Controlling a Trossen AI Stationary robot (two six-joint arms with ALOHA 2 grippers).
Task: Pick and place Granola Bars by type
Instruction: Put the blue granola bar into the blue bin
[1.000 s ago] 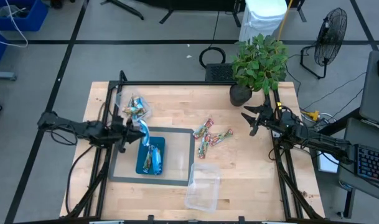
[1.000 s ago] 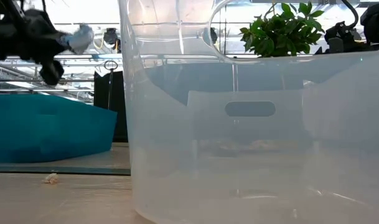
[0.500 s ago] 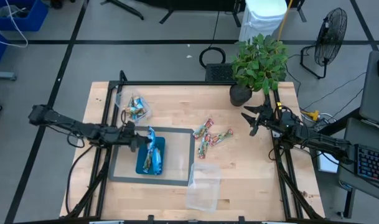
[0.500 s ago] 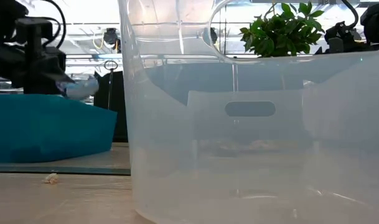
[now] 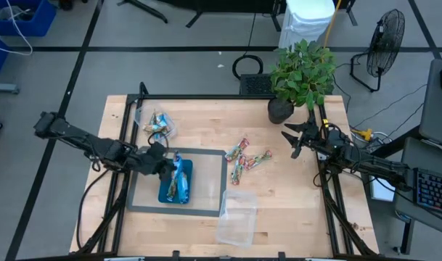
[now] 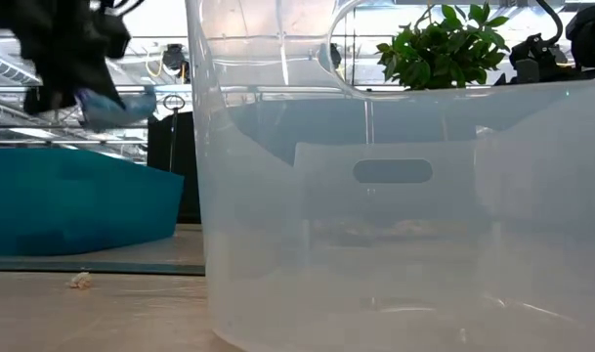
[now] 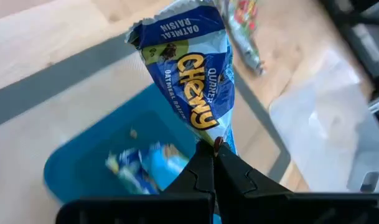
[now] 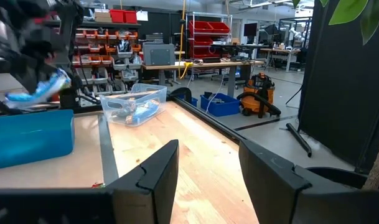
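Observation:
My left gripper (image 5: 165,164) hangs over the far end of the teal tray (image 5: 162,194), shut on a blue granola bar (image 7: 188,81). Two or more blue bars (image 5: 180,185) lie in that tray. Blue and tan bars sit in a clear tub (image 5: 157,125) at the far left. Red-green bars (image 5: 246,158) lie loose on the wood in the middle of the table. At the right edge, my right gripper (image 5: 293,139) stands open and level with nothing between its fingers (image 8: 158,171). My left gripper pinches one end of the blue bar's wrapper (image 7: 215,144) between its two shut fingertips. It comes slanting down from the table's left. The bar sticks out ahead of the fingers, lifted clear above the tray (image 6: 116,103).
An empty clear tub (image 5: 236,216) stands near the front edge, right of the grey mat (image 5: 210,206) under the tray; it fills the low view (image 6: 395,196). A potted plant (image 5: 302,72) stands at the far right corner beside my right arm.
My left gripper has carried the blue bar from the tray's far left corner toward the right, over the tray. It dipped, then rose again, and tipped and rolled so that it now points more steeply down. It stays shut on the bar.

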